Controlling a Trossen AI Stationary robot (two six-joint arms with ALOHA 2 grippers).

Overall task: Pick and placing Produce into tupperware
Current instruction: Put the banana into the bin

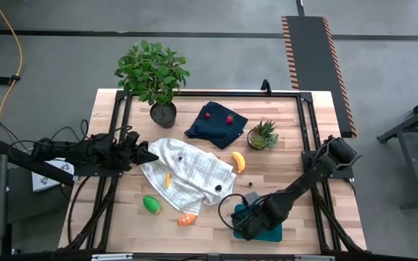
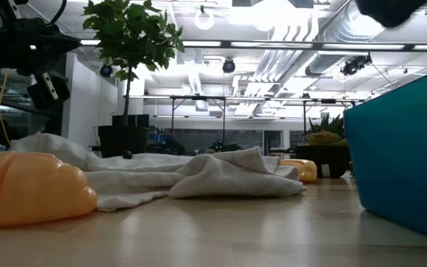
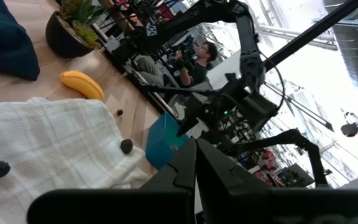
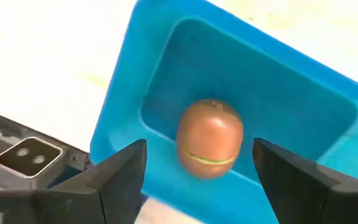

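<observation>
On the left of the table [image 1: 104,217], the left gripper [image 1: 148,154] is held in the air over the edge of the white checked cloth [image 1: 191,174], its fingers pressed together and holding nothing; its arm reaches in level from the table's left side. Behind it stands the large leafy plant [image 1: 153,72] in a dark pot. On the bare wood in front of the cloth lie the green piece [image 1: 152,204] and, just to its right, an orange piece [image 1: 186,219]; a second, thin orange piece [image 1: 167,180] lies on the cloth itself, along with two small dark round bits. Toward the back, the dark navy cloth [image 1: 215,121] carries two red berries [image 1: 229,119]. The yellow banana [image 1: 239,162] lies just off the checked cloth's right edge, near the small spiky plant [image 1: 263,135].

At the front right sits the teal tupperware [image 4: 272,81], largely covered in the high view by the right arm, which slants down from the table's right side. The right gripper [image 4: 201,168] hangs directly over the container, jaws spread wide and empty. Between and below the fingers, the brown round one [image 4: 209,139] lies inside the tupperware, touching neither finger.
</observation>
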